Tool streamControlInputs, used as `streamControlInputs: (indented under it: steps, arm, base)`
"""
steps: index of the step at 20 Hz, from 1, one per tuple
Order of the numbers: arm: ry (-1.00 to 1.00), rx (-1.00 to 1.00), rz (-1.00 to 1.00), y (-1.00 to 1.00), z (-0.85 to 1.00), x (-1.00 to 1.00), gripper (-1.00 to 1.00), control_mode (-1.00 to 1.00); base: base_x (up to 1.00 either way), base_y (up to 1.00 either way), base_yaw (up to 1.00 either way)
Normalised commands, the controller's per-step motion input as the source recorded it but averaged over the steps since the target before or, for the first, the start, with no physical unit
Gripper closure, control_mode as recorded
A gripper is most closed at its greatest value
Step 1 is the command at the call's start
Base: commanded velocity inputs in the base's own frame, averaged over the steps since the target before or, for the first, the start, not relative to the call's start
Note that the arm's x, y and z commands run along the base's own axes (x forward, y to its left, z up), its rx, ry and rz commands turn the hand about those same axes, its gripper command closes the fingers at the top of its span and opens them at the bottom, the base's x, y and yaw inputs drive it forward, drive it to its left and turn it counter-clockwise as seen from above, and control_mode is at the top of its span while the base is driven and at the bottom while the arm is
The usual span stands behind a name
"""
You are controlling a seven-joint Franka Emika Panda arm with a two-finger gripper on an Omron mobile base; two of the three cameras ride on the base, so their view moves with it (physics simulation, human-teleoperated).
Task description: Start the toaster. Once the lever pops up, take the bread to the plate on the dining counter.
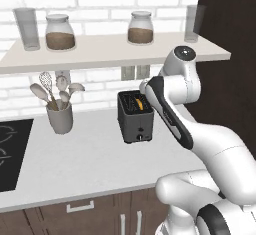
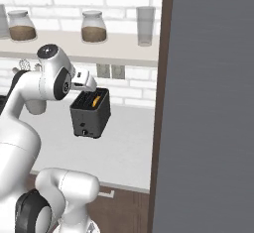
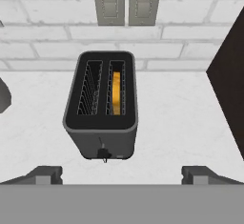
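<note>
The dark grey toaster (image 3: 101, 105) stands on the white kitchen counter against the brick wall, also seen from the base cameras (image 1: 135, 117) (image 2: 90, 113). The bread (image 3: 116, 93) sits upright in its right slot, showing a yellow-orange edge (image 1: 140, 103) (image 2: 95, 99); the left slot is empty. A small dark knob (image 3: 103, 153) sits low on the toaster's front. My gripper (image 3: 124, 175) hovers above and in front of the toaster, open wide, with nothing between its fingertips (image 3: 45, 174). The plate and the dining counter are out of view.
A pale utensil crock (image 1: 60, 116) stands left of the toaster, and a black cooktop (image 1: 12, 154) lies at the far left. A shelf (image 1: 110, 49) with jars and glasses hangs above. A tall dark cabinet (image 2: 208, 103) walls off the right side. Wall outlets (image 3: 126, 1) sit behind the toaster.
</note>
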Motion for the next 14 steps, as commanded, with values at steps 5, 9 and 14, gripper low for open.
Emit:
streamControlInputs:
  steps: [5, 9, 14]
  arm:
    - [0.00, 0.00, 0.00, 0.00, 0.00, 0.00, -1.00, -1.00]
    - [0.00, 0.00, 0.00, 0.00, 0.00, 0.00, -1.00, -1.00]
    - [0.00, 0.00, 0.00, 0.00, 0.00, 0.00, -1.00, -1.00]
  base:
    - [0.00, 0.00, 0.00]
    - [0.00, 0.00, 0.00]
    - [0.00, 0.00, 0.00]
